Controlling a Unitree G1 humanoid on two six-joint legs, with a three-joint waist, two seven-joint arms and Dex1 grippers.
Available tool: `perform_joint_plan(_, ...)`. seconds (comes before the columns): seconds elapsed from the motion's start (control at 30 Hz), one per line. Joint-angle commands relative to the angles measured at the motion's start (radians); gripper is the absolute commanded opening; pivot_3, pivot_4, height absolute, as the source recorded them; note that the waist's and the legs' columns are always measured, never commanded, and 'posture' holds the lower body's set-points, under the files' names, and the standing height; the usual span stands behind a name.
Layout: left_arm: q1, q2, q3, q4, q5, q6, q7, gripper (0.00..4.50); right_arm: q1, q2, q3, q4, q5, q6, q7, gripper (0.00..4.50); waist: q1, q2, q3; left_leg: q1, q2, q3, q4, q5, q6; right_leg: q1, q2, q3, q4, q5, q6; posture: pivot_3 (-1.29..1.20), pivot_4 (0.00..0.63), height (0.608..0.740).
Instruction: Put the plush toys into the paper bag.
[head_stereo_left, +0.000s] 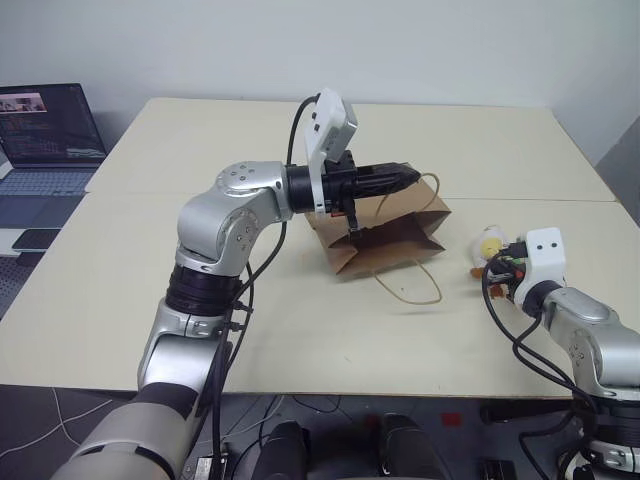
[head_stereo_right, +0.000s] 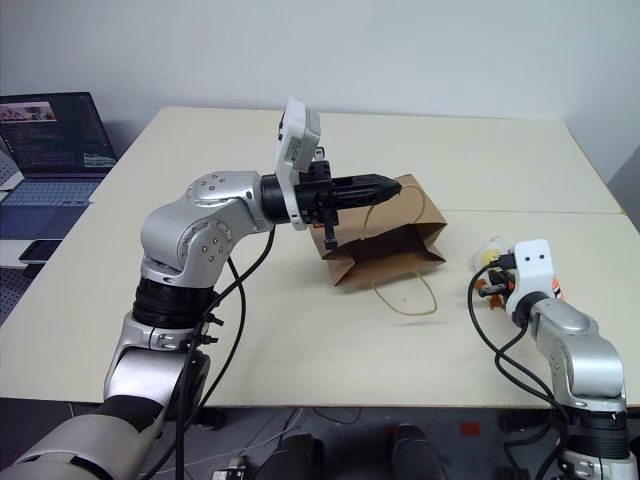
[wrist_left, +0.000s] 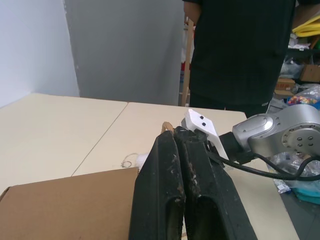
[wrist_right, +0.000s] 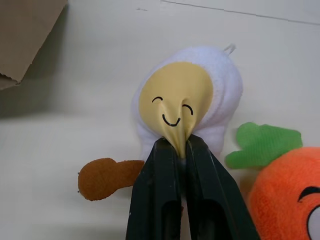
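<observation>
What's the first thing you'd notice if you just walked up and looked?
The right gripper pinching the yellow smiley face of the white egg toy, right beside the orange carrot toy. Then the left gripper, shut on a handle of the brown paper bag in the middle of the table.

Lab: pale tables (head_stereo_left: 200, 290), laptop (head_stereo_left: 45, 150)

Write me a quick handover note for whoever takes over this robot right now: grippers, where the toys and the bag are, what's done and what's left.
Left gripper: shut, holding up the paper bag by a cord handle at its top edge.
Right gripper: shut on the egg toy, pinching its yellow face; the toy lies on the table to the right of the bag.
Carrot toy: on the table beside the egg toy, untouched.
Done: egg toy gripped.
Left: put both toys in the bag.
</observation>
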Motion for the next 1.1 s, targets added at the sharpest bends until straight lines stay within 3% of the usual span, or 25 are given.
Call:
perform_joint_plan(0.03,-0.024,0.014,0.023,-0.012,-0.012,-0.017,-0.01,0.0,-0.036,-0.088,-0.021,-0.117,0.047,0.002,0.09,0.04,0.001,0.0,0.0,0.0,0.0,0.0,0.0,0.0,0.0,0.0,0.0,0.0,0.0,0.0,0.0,0.0,0.15,0.74)
perform_joint_plan(0.3,-0.016,0.023,0.014,-0.011,-0.011,-0.021,-0.03,0.0,-0.086,-0.357,-0.137,-0.323,0.344,0.224,0.359,0.04,0.003,0.0,0.0,-0.001,0.0,-0.002,0.0,0.0,0.0,0.001,0.0,-0.002,-0.002,0.0,0.0,0.0,0.15,0.74)
perform_joint_plan(0.5,-0.021,0.016,0.012,-0.001,-0.007,-0.027,-0.035,0.0,-0.095,-0.424,-0.226,-0.43,0.607,0.373,0.43,0.04,0.004,0.0,0.0,-0.002,0.0,-0.002,0.0,0.0,0.0,0.001,0.0,-0.001,-0.002,0.0,0.0,0.0,0.15,0.74)
perform_joint_plan(0.7,-0.025,0.007,0.007,-0.001,-0.01,-0.028,-0.036,0.0,-0.101,-0.382,-0.191,-0.478,0.751,0.417,0.341,0.04,0.004,0.0,0.0,-0.002,0.0,-0.002,0.0,0.0,0.0,0.001,0.0,-0.001,-0.003,0.0,0.0,0.0,0.15,0.74)
perform_joint_plan(0.93,-0.026,0.003,0.007,-0.026,-0.036,-0.016,-0.053,0.0,-0.163,-0.255,-0.039,-0.397,0.703,0.398,0.168,0.04,0.002,0.0,0.0,-0.002,0.0,-0.002,0.0,0.0,0.0,0.0,0.0,-0.001,-0.002,0.0,0.0,0.0,0.15,0.74)
perform_joint_plan(1.1,-0.034,0.006,0.014,-0.033,-0.042,-0.009,-0.052,0.0,-0.212,-0.18,0.07,-0.293,0.621,0.352,0.13,0.04,0.003,0.0,0.0,-0.003,0.0,-0.002,0.0,0.0,0.0,0.0,0.0,-0.001,-0.002,0.0,0.0,0.0,0.15,0.74)
